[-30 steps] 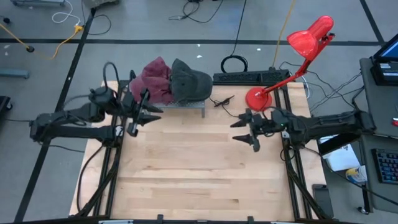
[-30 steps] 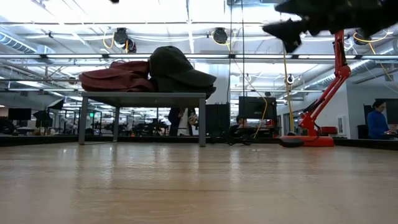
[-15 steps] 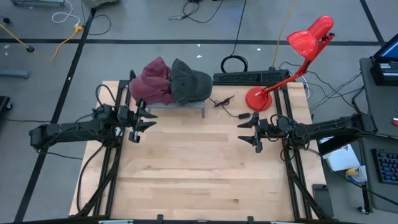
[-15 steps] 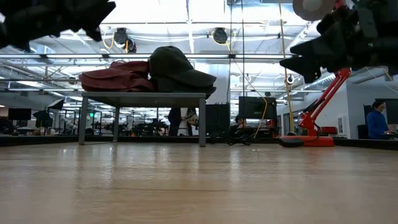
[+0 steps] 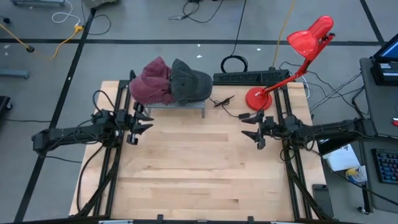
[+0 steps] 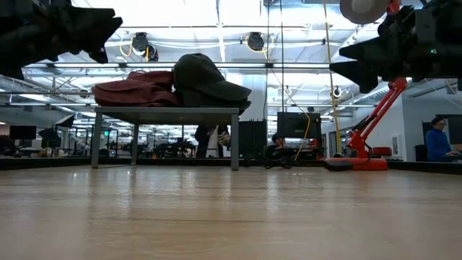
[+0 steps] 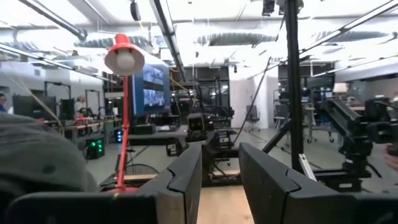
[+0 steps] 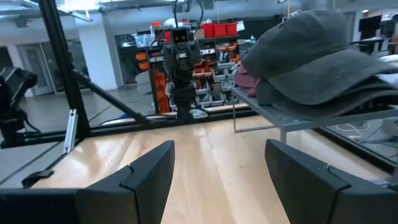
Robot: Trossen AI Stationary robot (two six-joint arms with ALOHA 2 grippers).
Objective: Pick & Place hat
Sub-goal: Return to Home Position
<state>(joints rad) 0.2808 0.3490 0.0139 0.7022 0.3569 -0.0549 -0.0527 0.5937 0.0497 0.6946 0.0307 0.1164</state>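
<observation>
Hats (image 5: 173,84) lie in two heaps on the shelf (image 5: 181,104), which stands at the far edge of the wooden surface (image 5: 199,171). Left of the shelf, a little nearer than its front edge, the left hand (image 5: 144,121) hangs above the surface, well apart from the hats. Its fingers (image 7: 180,180) are parted with a clear gap between them and hold nothing.

On the shelf's left end sits the maroon heap (image 5: 151,82), crumpled and reaching past the shelf's edge. Touching it, on the shelf's right part, is the black heap (image 5: 191,81), its brim pointing right. It looks like several caps stacked one on another, though the number is hard to count.

Right of the shelf, and nearer than its front edge, the right hand (image 5: 249,128) hangs above the surface, its fingers (image 8: 149,174) spread wide and empty. Farther right of the shelf, a red desk lamp (image 5: 257,99) stands near the surface's far corner.
</observation>
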